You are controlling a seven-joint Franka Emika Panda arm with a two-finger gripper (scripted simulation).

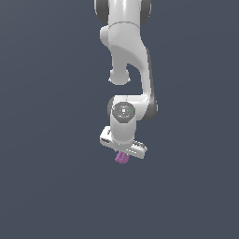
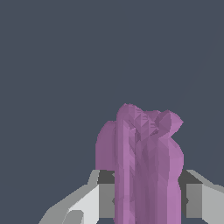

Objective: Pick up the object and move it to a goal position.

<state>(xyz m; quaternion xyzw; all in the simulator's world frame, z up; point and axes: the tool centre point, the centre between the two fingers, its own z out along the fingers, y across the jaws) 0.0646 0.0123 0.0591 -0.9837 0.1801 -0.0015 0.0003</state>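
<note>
Wrist view shows the purple-pink lumpy object (image 2: 146,170) clamped between the two fingers (image 2: 103,197) of the white claw (image 2: 146,199), both pressed against its sides. Exterior view has the object (image 1: 122,158) protruding below the claw (image 1: 123,153), at the end of the arm (image 1: 128,56), against a plain dark grey backdrop.

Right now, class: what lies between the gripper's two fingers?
The purple object sits between the fingers of the gripper, filling the gap, clearest in the wrist view.
</note>
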